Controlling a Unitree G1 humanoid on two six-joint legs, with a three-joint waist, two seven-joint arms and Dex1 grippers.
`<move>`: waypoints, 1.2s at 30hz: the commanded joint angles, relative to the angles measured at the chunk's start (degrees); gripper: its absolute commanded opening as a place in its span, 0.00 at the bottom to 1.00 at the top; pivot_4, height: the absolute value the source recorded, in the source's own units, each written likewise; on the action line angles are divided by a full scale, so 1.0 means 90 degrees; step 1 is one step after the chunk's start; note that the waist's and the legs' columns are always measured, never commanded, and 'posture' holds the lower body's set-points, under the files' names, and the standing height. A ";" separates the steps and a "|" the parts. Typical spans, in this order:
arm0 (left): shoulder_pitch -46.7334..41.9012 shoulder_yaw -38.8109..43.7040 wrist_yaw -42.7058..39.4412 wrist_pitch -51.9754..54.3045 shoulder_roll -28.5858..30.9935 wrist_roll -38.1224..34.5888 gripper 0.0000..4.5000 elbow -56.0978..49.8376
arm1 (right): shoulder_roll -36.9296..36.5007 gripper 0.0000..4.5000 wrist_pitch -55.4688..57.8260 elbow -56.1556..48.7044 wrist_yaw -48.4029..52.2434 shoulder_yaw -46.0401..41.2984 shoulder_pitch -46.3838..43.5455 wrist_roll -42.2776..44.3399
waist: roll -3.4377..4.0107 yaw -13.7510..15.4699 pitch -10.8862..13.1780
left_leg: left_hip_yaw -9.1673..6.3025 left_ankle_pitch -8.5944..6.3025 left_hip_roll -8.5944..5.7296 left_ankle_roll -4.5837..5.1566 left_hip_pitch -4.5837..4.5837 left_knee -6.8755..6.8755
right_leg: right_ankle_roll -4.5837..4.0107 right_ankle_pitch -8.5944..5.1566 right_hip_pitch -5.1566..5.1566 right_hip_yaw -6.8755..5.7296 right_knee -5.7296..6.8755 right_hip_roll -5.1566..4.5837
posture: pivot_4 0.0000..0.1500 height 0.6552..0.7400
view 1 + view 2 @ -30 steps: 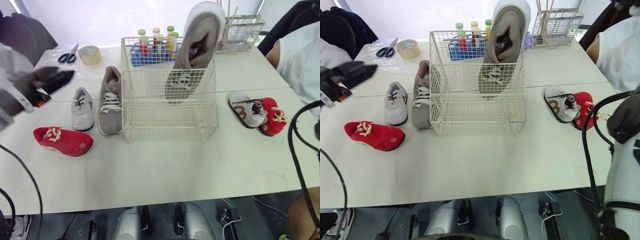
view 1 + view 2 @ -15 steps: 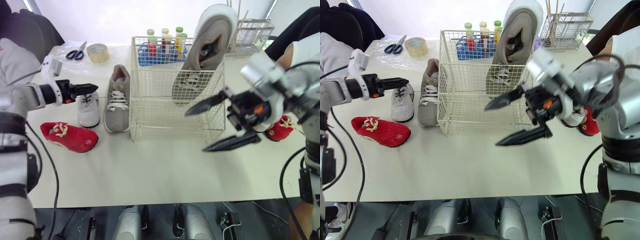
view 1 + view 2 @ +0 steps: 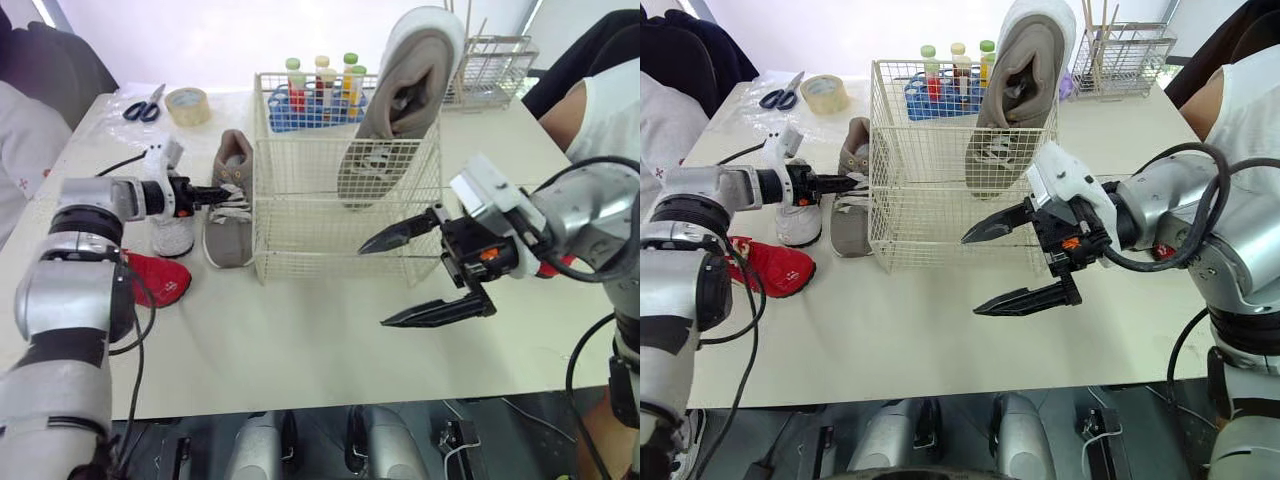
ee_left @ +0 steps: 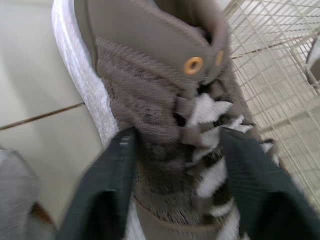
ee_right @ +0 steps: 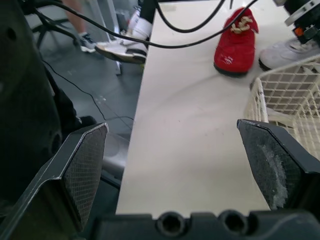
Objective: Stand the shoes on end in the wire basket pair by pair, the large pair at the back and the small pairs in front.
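One large shoe (image 3: 400, 100) stood in the basket (image 3: 300, 240); spread left fingers (image 4: 100, 195) straddled its mate (image 3: 228, 215) at 9 o'clock; right fingers (image 3: 440, 312) gaped empty; small shoes (image 3: 780, 270) lay outside.

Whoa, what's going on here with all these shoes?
A two-armed robot is packing shoes into a wire basket. One large grey shoe already stands on end at the basket's back. The left gripper is at the laces of its mate, lying on the table beside the basket. The right gripper hovers open in front of the basket, holding nothing.
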 commanded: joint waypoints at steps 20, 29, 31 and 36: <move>0.0029 0.3082 0.2056 -0.0630 0.0245 -0.1663 0.01 -0.4683 | -0.0452 1.00 -0.0346 0.0863 -0.0676 -0.0504 -0.0501 -0.0150 | -0.0039 -0.0017 0.0022 | 0.0003 -0.0003 -0.0004 0.0006 -0.0009 0.0002 | 0.0004 0.0002 -0.0004 -0.0003 -0.0002 -0.0013 | 1.00 1.00; -0.0300 0.1759 0.2149 -0.2065 -0.0873 -0.0979 0.01 -0.6007 | -0.0872 1.00 -0.0240 0.1224 -0.0969 -0.1431 -0.0544 0.0076 | -0.0042 0.0148 0.0021 | -0.0013 -0.0004 -0.0005 0.0010 0.0001 0.0033 | 0.0015 0.0009 0.0033 -0.0013 -0.0004 -0.0009 | 1.00 1.00; -0.0405 0.1545 0.2153 -0.2595 -0.1148 -0.0766 0.01 -0.5675 | -0.0898 1.00 -0.0085 0.1178 -0.1016 -0.1674 -0.0502 0.0319 | -0.0041 0.0132 0.0021 | -0.0023 -0.0007 -0.0005 0.0015 0.0004 0.0048 | 0.0015 0.0009 0.0046 -0.0023 -0.0003 -0.0008 | 1.00 1.00; -0.0658 0.1082 0.2142 -0.4054 -0.1810 -0.0226 0.01 -0.4685 | -0.1182 1.00 0.0339 0.0848 -0.1299 -0.2180 -0.0240 0.0727 | -0.0041 0.0101 0.0021 | -0.0029 -0.0012 -0.0001 0.0025 0.0001 0.0060 | 0.0017 0.0012 0.0047 -0.0023 -0.0003 -0.0005 | 1.00 1.00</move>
